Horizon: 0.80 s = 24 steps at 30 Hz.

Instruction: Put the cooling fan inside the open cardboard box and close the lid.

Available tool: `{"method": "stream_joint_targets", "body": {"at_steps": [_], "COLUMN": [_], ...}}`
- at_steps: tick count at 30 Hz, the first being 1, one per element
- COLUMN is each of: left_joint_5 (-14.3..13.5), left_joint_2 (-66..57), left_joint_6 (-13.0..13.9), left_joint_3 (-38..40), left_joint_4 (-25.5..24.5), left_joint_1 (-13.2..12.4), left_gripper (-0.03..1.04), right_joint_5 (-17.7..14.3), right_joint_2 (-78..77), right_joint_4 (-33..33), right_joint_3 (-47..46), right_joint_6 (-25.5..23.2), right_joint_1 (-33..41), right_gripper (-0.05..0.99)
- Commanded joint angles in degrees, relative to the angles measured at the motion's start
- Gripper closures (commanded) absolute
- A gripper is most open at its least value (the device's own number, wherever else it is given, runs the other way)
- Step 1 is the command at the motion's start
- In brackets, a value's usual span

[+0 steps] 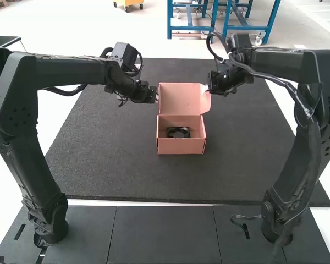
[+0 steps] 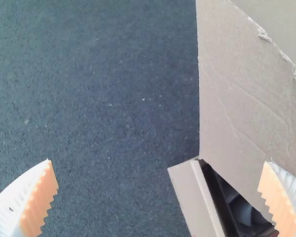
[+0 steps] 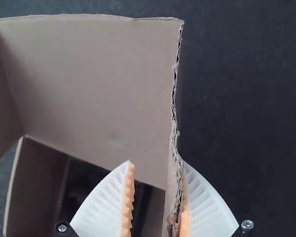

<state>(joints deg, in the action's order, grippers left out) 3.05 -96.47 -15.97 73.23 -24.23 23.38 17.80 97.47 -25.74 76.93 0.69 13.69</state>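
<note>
fan in the box, lid not yet folded down

the cooling fan (image 1: 179, 132) lies at the bottom of the cardboard box (image 1: 180, 144), which sits in the middle of the black mat (image 1: 99, 143) with its lid (image 1: 179, 98) upright at the far side. the right pincer (image 1: 210, 89) straddles the lid's ragged side edge, one pad against the board and the other a little off it, so it is not clamped. the left pincer (image 1: 153, 95) hangs wide open just beside the lid's other side, holding nothing. to close it well, i judge both should push the lid's top edge forward and down together, tucking the side flaps inside the walls. pushing one corner alone may slide the light box.
</note>
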Motion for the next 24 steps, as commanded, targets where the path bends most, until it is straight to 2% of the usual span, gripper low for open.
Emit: {"method": "stream_joint_targets", "body": {"at_steps": [1, 8, 11, 16, 24], "left_joint_5": [0.5, 0.5, 0.5, 0.5, 0.5], "left_joint_2": [0.9, 0.9, 0.9, 1.0, 1.1], "left_joint_6": [-0.5, -0.4, -0.3, -0.3, -0.5], "left_joint_3": [1.8, 1.8, 1.7, 1.7, 1.9], "left_joint_4": [0.1, 0.0, -0.1, -0.2, -0.2], "left_joint_1": [0.4, 0.4, 0.4, 0.5, 0.5], "left_gripper": [0.05, 0.05, 0.05, 0.05, 0.05], "right_joint_5": [0.3, 0.2, 0.2, 0.2, 0.3], "right_joint_2": [-0.1, -0.2, -0.3, -0.2, -0.3], "right_joint_4": [-0.2, -1.8, -2.0, -2.3, -3.4], "right_joint_3": [2.7, 3.0, 3.0, 3.0, 3.0], "right_joint_6": [0.5, 1.3, 1.6, 2.1, 2.4], "right_joint_1": [-1.3, -1.4, -1.4, -1.4, -1.4], "right_gripper": [0.71, 0.72, 0.77, 0.90, 0.94]}}
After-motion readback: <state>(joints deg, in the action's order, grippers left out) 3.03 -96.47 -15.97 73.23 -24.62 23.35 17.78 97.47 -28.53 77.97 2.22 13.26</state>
